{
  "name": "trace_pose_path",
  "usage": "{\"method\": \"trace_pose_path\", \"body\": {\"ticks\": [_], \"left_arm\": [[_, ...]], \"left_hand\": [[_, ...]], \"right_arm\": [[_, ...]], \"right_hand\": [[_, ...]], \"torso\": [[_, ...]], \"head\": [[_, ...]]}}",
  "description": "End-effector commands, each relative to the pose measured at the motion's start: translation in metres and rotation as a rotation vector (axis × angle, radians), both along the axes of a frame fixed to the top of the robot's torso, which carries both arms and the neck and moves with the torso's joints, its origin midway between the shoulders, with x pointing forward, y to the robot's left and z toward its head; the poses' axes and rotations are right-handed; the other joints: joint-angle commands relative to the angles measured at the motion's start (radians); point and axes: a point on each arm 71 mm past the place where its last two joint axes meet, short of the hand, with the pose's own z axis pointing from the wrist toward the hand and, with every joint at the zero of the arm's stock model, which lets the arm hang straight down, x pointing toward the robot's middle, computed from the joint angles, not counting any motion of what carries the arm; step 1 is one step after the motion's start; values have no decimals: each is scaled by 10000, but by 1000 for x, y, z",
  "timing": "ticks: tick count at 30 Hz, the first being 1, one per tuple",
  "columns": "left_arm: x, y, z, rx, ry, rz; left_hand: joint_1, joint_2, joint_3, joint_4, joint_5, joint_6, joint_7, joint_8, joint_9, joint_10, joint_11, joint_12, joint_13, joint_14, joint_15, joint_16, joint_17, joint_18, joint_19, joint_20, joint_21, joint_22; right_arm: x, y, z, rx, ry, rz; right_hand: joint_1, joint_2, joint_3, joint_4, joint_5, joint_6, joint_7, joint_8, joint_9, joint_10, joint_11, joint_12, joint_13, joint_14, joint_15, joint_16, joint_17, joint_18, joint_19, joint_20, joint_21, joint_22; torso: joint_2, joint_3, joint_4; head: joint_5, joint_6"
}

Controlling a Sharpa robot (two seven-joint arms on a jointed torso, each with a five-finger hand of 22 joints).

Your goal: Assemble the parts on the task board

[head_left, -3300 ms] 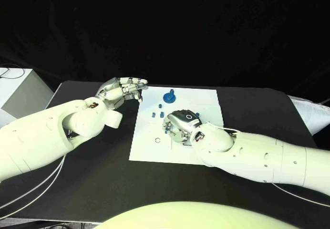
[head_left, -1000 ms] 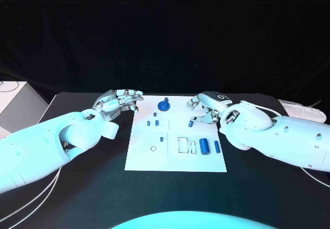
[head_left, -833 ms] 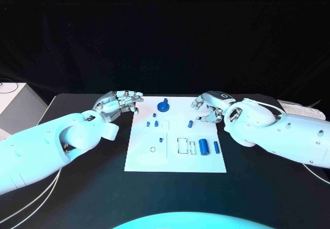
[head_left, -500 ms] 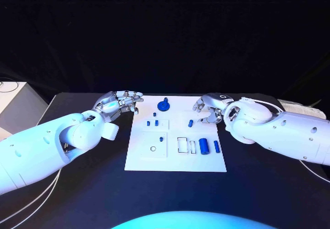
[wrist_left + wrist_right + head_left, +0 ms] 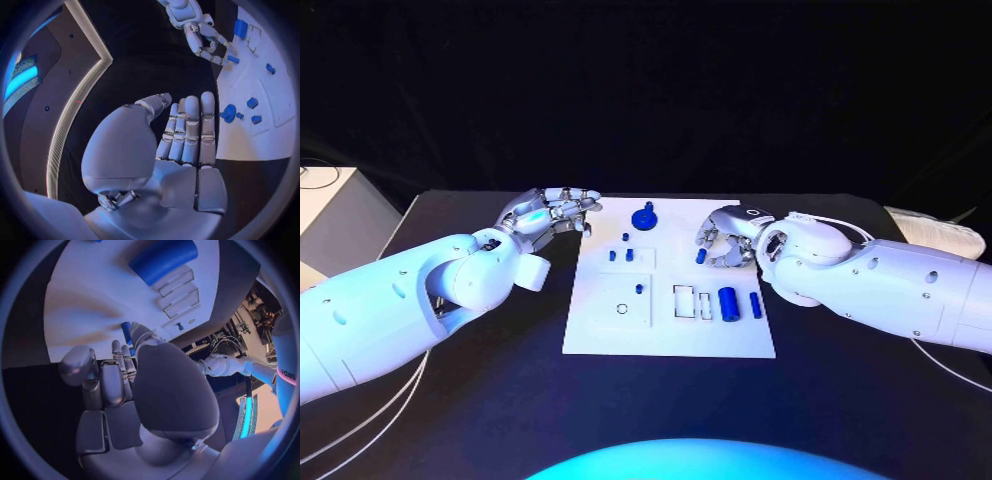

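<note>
Task board [image 5: 669, 340]: flat at centre of black counter [image 5: 473, 400]; blue parts spread over far and middle zones.
Right robot hand [image 5: 723, 240]: over board's far right edge, fingers curled toward small blue peg [image 5: 700, 256]; contact or grasp cannot be told.
Left robot hand [image 5: 557, 212]: clear of board's far left corner, fingers extended close together, nothing held.
Risk, peg: possible tipping or roll if fingertips close off-centre.
Risk, neighbours: large blue cylinder [image 5: 727, 301] and slim rod [image 5: 754, 305] near right forearm; sweep could displace them.
Risk, knob [image 5: 645, 216]: close to both hands; collision possible.
Markings: no legible writing.
</note>
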Motion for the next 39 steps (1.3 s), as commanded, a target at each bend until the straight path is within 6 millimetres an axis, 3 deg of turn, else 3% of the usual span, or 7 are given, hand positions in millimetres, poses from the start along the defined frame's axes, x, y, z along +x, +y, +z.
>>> {"method": "trace_pose_path", "body": {"ticks": [1, 17, 23, 24, 31, 39], "left_arm": [[-1, -2, 1, -140, -12, -147], [0, -2, 1, -131, 0, -141], [-1, -2, 0, -120, 26, -153], [-1, -2, 0, -119, 30, -158], [0, -2, 0, -116, 41, -170], [0, -1, 0, -108, 50, -162]], "left_hand": [[95, -1, -43, 14, 68, -48, 46, -5, -13, -45, 12, 33, 12, 10, 52, -57, -9, 149, 76, 7, -24, -9], [108, 12, -41, 18, 71, -45, 44, -2, -12, -47, 10, 42, 13, 11, 51, -64, -11, 149, 84, 6, -36, -17], [109, 24, -38, 24, 72, -43, 45, 0, -12, -47, 10, 45, 13, 13, 51, -67, -12, 149, 87, 6, -41, -21], [109, 24, -38, 24, 72, -43, 45, 0, -12, -47, 10, 45, 13, 13, 51, -67, -12, 149, 87, 6, -41, -21], [144, 50, -20, 14, 79, -41, 40, 2, -12, -50, 5, 53, 13, 14, 46, -74, -15, 151, 96, 2, -48, -26], [162, 55, -13, 6, 81, -40, 39, 3, -12, -52, 3, 55, 13, 13, 43, -77, -15, 152, 100, 0, -50, -28]], "right_arm": [[-2, 4, -4, -191, 100, 308], [-4, 9, -7, -8, -79, 295], [-4, 10, -7, 48, -347, 101], [-4, 11, -7, 29, -380, 49], [-6, 11, -8, 91, -660, -314], [-9, 6, -5, 465, -906, -659]], "right_hand": [[-45, 88, 128, 9, 66, 105, 2, 66, 10, 134, -10, 69, 1, 71, -85, 73, 15, -59, 55, -39, 81, 49], [-339, 132, 1831, -73, 211, 854, -82, 451, 134, 1107, -119, -148, 0, 93, -181, 174, 66, -110, 141, -127, 314, 390], [-472, 266, 2358, -219, 151, 1116, -160, 695, 323, 1506, -210, -242, 36, 101, -250, 204, 84, -127, 167, -190, 405, 522], [-519, 328, 2523, -285, -37, 1212, -195, 800, 413, 1670, -250, -254, 55, 102, -285, 208, 83, -131, 176, -220, 428, 559], [-654, 440, 3121, -669, 308, 1225, -192, 1052, 734, 1981, -290, -444, 64, 119, -330, 246, 137, -158, 215, -280, 533, 710], [-878, 417, 3825, -1148, 279, 1111, -165, 1224, 1027, 2156, -287, -646, 70, 135, -322, 296, 206, -175, 232, -286, 620, 843]], "torso": [[0, 5, -6], [-12, 10, -22], [-3, 12, -22], [-3, 12, -22], [-3, 6, -21], [-21, 0, -29]], "head": [[18, -28], [33, -83], [13, -97], [3, -98], [-34, -130], [-23, -119]]}}
